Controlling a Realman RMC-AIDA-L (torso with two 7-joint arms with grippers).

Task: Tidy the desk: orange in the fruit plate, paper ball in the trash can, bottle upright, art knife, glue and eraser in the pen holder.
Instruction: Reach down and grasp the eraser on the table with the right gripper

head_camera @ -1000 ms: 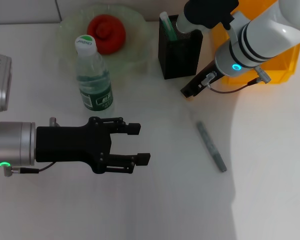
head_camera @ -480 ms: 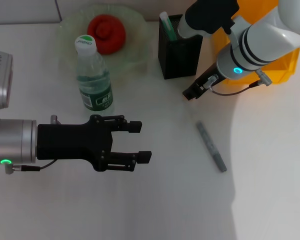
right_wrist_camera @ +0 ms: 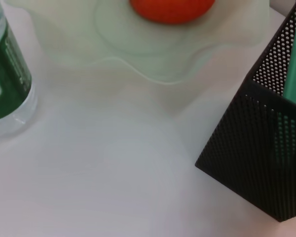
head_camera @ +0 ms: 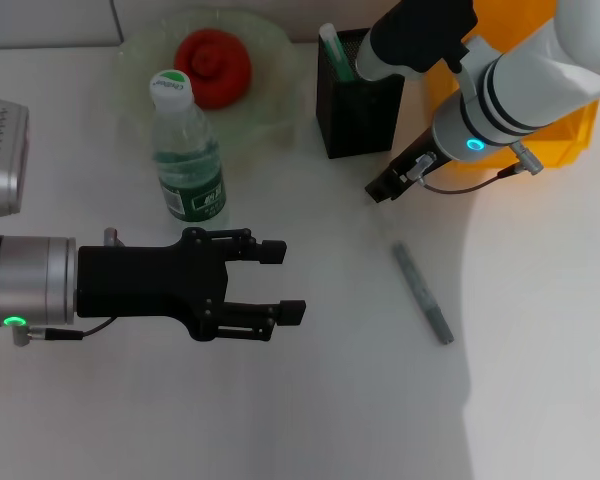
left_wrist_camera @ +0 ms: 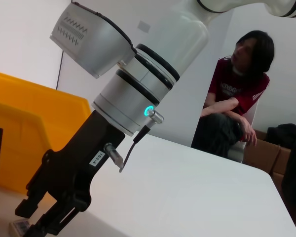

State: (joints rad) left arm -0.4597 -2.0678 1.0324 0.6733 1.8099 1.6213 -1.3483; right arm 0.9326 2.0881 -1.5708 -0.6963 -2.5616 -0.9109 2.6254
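Head view: my left gripper (head_camera: 288,280) sits at lower left of the frame over bare desk (head_camera: 310,410), jaws spread, holding nothing. The bottle (head_camera: 185,150) stands upright above it, white cap on. Behind the bottle, the orange (head_camera: 214,64) lies in the fruit plate (head_camera: 270,50) at upper left centre. The pen holder (head_camera: 357,100) stands upper centre with a green stick (head_camera: 335,50) poking out. The right gripper (head_camera: 385,188) hangs just below-right of the pen holder; I cannot tell whether it is parted or closed. The trash can (head_camera: 560,130) shows behind that arm at upper right. A grey pen-like tool (head_camera: 423,293), possibly the art knife, lies on the desk right of centre.

Left wrist view: the right gripper at lower left, trash can behind it, a seated person (left_wrist_camera: 234,94) at right.

Right wrist view: bottle at left edge, orange and plate at top, pen holder at right.
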